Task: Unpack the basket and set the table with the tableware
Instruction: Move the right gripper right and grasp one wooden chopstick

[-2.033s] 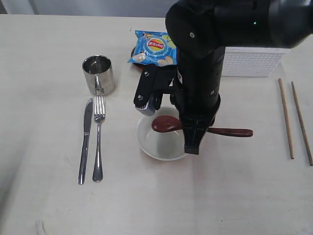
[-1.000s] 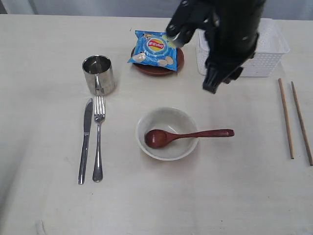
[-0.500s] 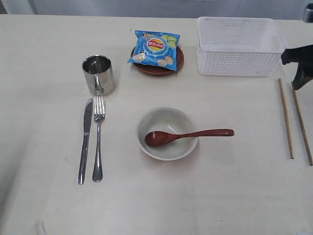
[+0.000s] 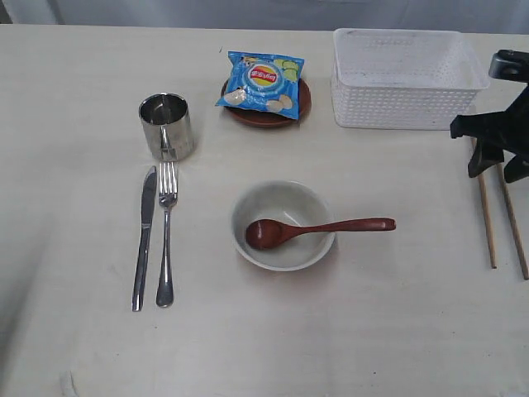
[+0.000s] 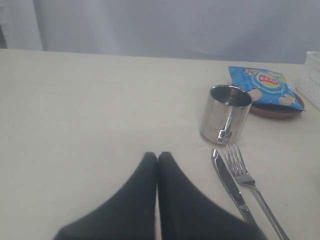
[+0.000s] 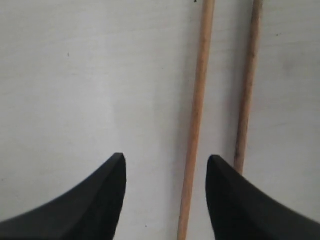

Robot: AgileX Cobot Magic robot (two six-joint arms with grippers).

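Right gripper (image 4: 494, 164) hangs wide-jawed over the chopsticks (image 4: 488, 223) at three o'clock, with the basket (image 4: 405, 106) at one. Only the left wrist view catches the left gripper (image 5: 156, 156), jaws pressed together, near the cup (image 5: 226, 114).

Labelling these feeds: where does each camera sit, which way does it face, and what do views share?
Exterior view: high above the table, looking down; only the right claw shows, over the chopsticks.
Left wrist view: low on the left arm, facing across toward the cup; shut left claw in foreground.
Right wrist view: on the right arm, looking straight down at the chopsticks; its open claw shows.
Shared: exterior and right wrist, the chopsticks; exterior and left wrist, the cup.
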